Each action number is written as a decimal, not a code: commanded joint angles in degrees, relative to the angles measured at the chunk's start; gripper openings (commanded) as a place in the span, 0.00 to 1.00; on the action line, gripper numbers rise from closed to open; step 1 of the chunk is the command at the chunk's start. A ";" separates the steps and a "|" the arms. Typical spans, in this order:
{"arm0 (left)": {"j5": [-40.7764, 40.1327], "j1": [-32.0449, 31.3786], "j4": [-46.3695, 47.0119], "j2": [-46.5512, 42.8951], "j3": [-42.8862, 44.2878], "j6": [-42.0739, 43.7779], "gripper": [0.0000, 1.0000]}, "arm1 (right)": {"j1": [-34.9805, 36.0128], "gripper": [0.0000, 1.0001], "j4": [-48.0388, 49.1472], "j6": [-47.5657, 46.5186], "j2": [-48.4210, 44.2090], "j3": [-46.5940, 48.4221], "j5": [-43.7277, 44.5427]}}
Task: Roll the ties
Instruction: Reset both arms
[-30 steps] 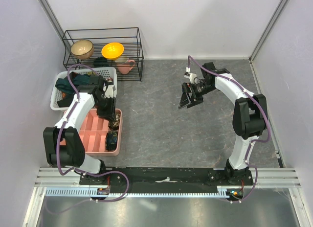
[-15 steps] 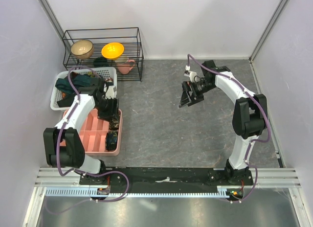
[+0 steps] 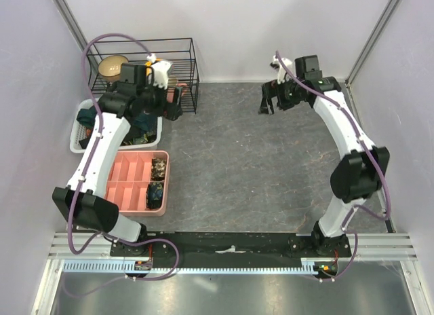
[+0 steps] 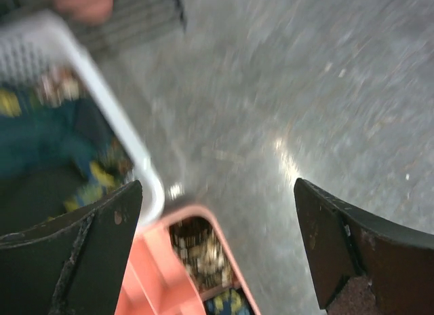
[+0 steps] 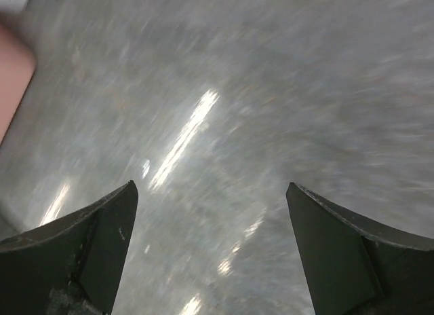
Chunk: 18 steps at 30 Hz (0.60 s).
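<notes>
Left wrist view: open jaws above the ties, nothing held
A dive into the white basket point(image 4: 102, 104) could snag its mesh or drag up several loose teal ties point(image 4: 41, 145) at once (they lie heaped together); the left gripper point(image 4: 217, 193) is spread wide and empty, those ties down beside its left finger, the speckled coil point(image 4: 196, 244) in the pink tray point(image 4: 146, 294) well below; the right gripper point(image 5: 210, 186) gapes empty too

Grey table point(image 3: 264, 169) bears pink tray point(image 3: 132, 171), white basket point(image 3: 76, 140), wire rack point(image 3: 178, 65).
</notes>
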 commanded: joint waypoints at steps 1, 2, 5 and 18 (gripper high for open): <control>-3.08 -5.63 6.28 5.87 8.63 3.66 1.00 | -2.24 0.98 14.22 8.53 -9.40 -0.43 17.20; -3.08 -6.34 7.77 7.71 9.08 3.48 1.00 | -3.04 0.98 14.41 9.93 -9.76 -0.96 15.01; -3.88 -9.16 11.12 10.18 8.83 1.28 1.00 | -5.33 0.98 12.75 10.03 -9.06 -4.91 6.66; -4.57 -13.12 17.55 14.06 -3.41 -6.02 0.99 | -3.67 0.98 13.62 6.51 -11.26 -22.15 4.53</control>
